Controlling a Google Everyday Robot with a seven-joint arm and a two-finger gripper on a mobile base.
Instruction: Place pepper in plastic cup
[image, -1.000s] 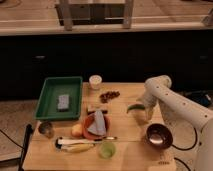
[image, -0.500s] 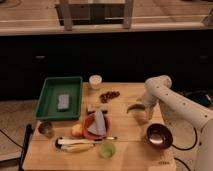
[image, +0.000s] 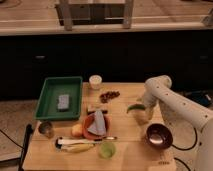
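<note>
Green against the pale wood, the pepper (image: 134, 107) sits between the open fingers of the claw (image: 140, 109) near the right edge of the surface (image: 50, 155), just above a dark bowl. The white arm (image: 172, 102) bends down to it from the right. The dark bowl (image: 159, 134) sits toward the front right corner. At the left edge lies a green tray (image: 50, 92), and a banana (image: 77, 146) lies along the front edge.

One pepper (image: 134, 107), one banana (image: 77, 147), one tray (image: 50, 102), one red bowl (image: 88, 131), one brown bowl (image: 159, 135), one white cup (image: 95, 81), one green cup (image: 107, 149), one metal cup (image: 46, 129). One gripper (image: 142, 115), right of centre, beside the pepper.
</note>
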